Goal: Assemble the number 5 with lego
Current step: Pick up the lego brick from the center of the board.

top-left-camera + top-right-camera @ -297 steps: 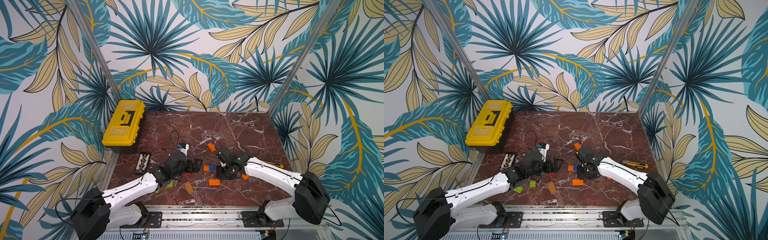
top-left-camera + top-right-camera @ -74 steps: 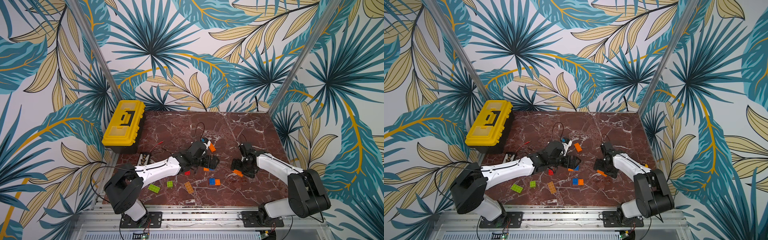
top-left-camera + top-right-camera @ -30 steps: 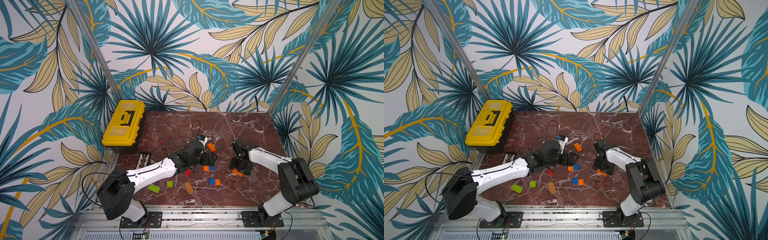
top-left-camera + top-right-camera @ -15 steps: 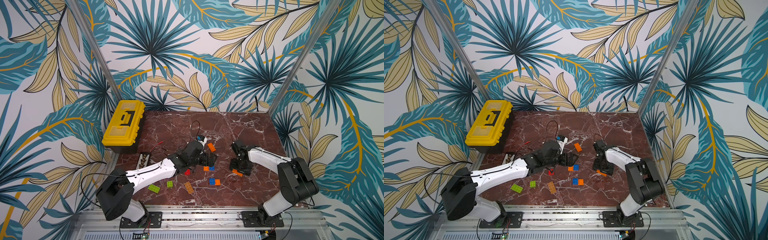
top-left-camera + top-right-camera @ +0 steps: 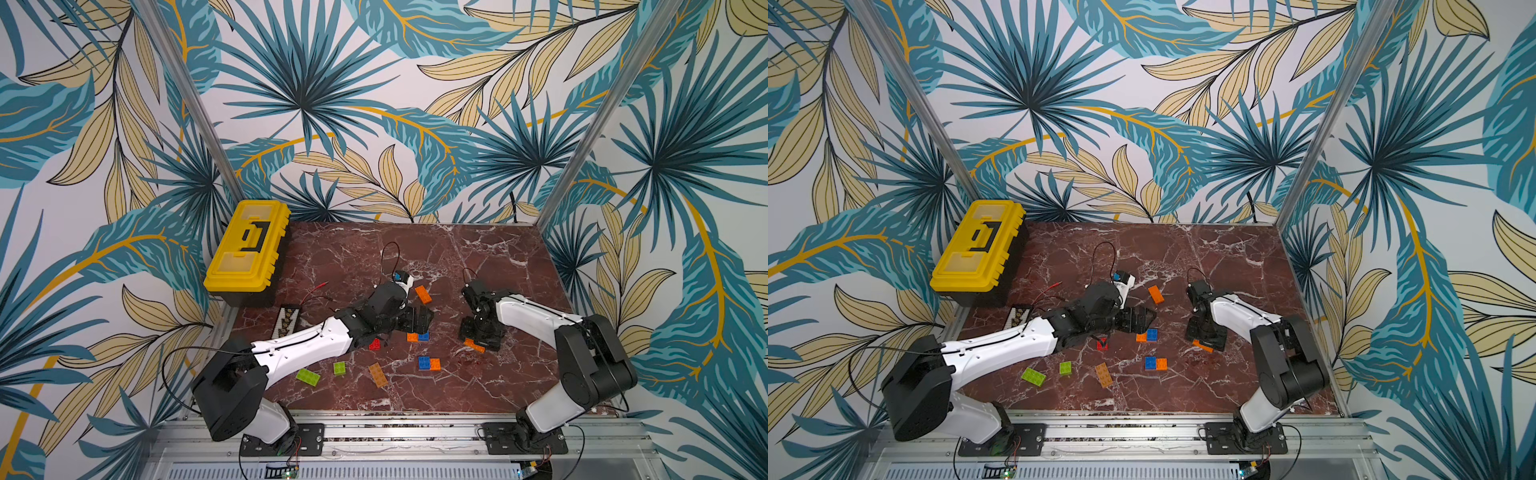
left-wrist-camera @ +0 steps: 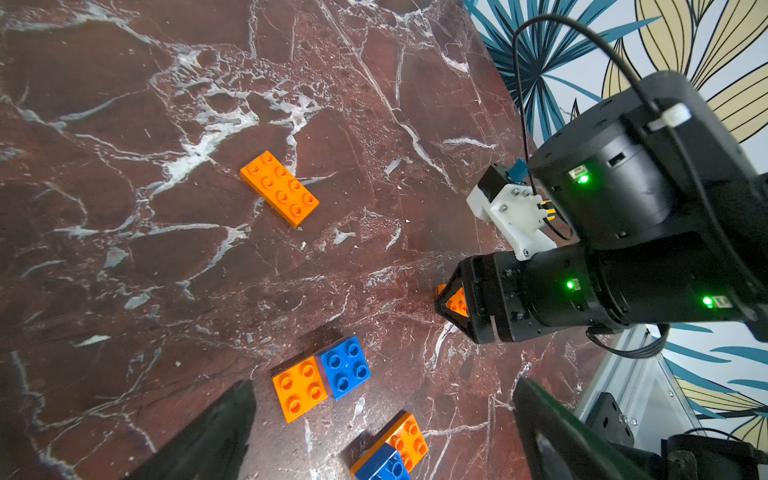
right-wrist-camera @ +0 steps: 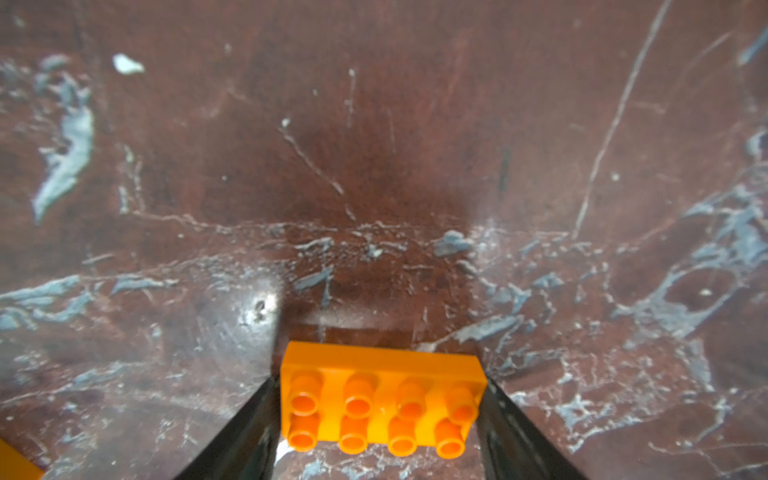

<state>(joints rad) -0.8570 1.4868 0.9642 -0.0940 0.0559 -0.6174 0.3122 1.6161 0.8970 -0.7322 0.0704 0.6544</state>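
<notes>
The lego lies loose on the marble table. My right gripper points straight down, shut on the two ends of a long orange brick that rests on the table; in both top views that brick peeks out under the gripper. My left gripper is open high over the table near an orange-and-blue pair and holds nothing. Another blue-and-orange pair and a long orange brick lie close by.
A small red brick, two lime green bricks and a tan brick lie toward the front. A yellow toolbox, a black bit tray and red wires occupy the left side.
The right gripper's jaws have closed in on the long orange brick. Both arms have stayed almost where they were over the last second.
</notes>
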